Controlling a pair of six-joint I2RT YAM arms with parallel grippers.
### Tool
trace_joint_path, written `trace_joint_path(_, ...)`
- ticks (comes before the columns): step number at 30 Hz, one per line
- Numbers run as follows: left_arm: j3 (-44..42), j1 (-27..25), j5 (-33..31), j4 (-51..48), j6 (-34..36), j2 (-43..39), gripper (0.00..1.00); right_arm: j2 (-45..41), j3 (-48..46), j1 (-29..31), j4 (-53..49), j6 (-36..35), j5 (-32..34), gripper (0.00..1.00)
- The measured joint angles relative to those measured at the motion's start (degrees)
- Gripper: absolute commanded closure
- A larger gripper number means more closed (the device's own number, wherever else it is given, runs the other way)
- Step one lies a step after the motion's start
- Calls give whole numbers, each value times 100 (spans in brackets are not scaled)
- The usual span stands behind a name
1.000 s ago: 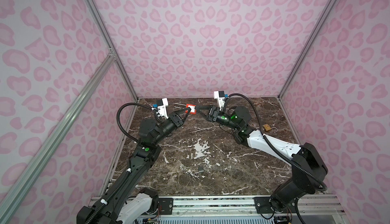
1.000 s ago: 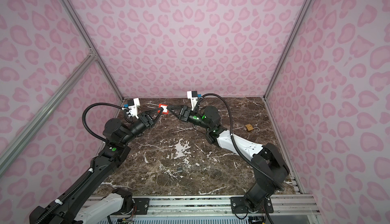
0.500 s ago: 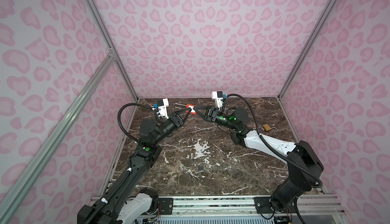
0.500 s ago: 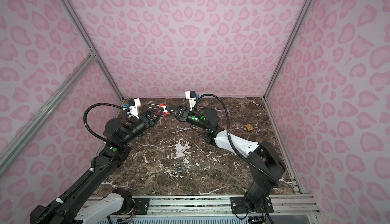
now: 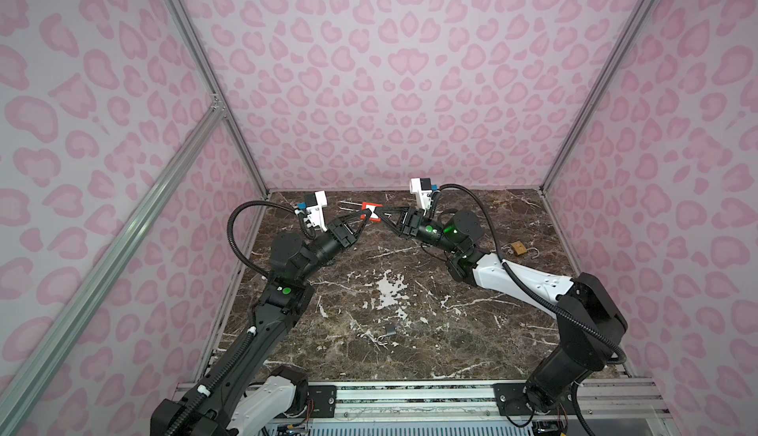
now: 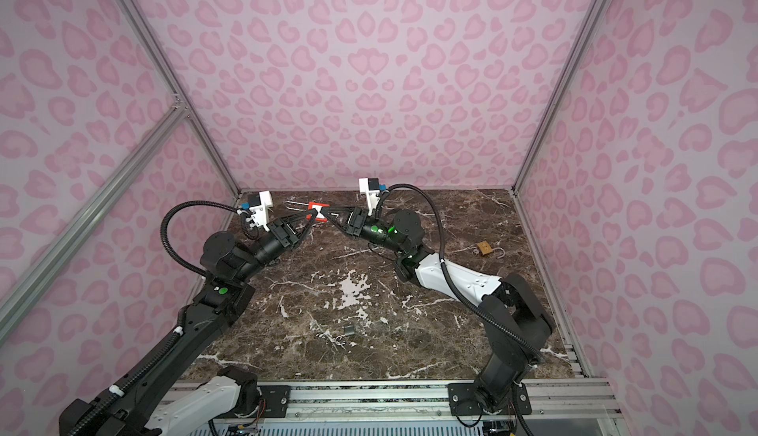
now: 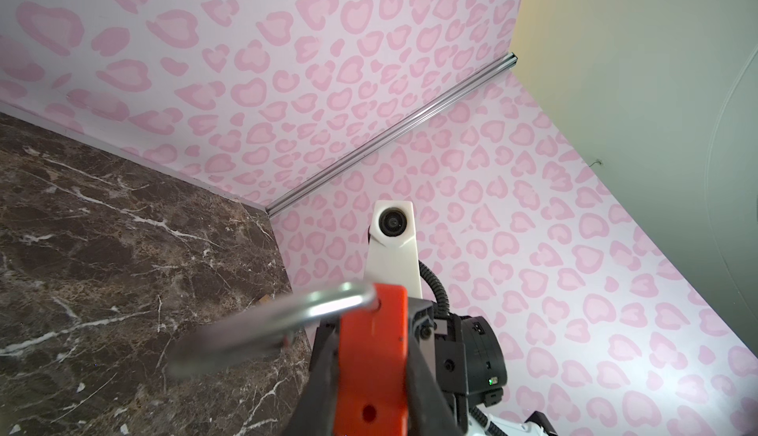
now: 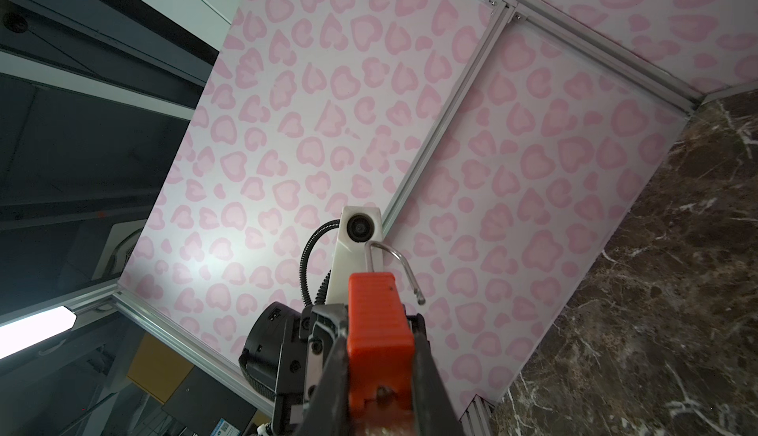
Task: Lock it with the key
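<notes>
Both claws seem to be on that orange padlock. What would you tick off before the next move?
1. Left gripper clamped on the orange padlock: ok.
2. Right gripper closed on the same padlock, a finger on each side of the body: ok.
3. Padlock held up off the marble table: ok.
4. Shackle pushed home: not ok, its free end stands out of the body.
5. Key in a gripper: not ok, both hold the padlock.
6. Key located: cannot tell; the small metal piece lying on the table is too small to identify.
</notes>
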Motion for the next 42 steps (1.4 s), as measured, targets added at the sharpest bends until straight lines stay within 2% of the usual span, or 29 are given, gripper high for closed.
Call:
trace_joint_path(2,-13,-2,-2,11,0,0,66,-2,0,-2,-2,-4,2,85)
trace_joint_path(3,-13,-2,-9,9,-4,0,58,-4,-2,-4,0,-39,-4,85)
trace_joint_path(6,-26,-2,-9,-57,-20,-4,47,-26,-2,-63,2,-87,-7,86)
trace_joint_path(14,181,0,291,-369,203,245,31,-525,-601,-520,28,-166,122,87)
trace_joint_path(22,181,0,380,-754,511,39,27,-1163,-918,-835,-332,-393,192,87)
trace_joint_path(23,195,0,380,-785,520,39,23,-1294,-942,-863,-459,-463,192,86)
trace_joint_path(25,254,0,378,-828,595,44,10,-1576,-955,-876,-815,-656,192,86)
trace_joint_path(26,289,0,378,-831,595,50,8,-1696,-955,-887,-979,-758,186,86)
trace_joint_path(33,400,0,372,-925,739,68,8,-2468,-1141,-935,-2072,-1340,190,86)
trace_joint_path(42,636,-22,485,-977,883,184,8,-2616,-1279,-966,-2371,-1182,81,87)
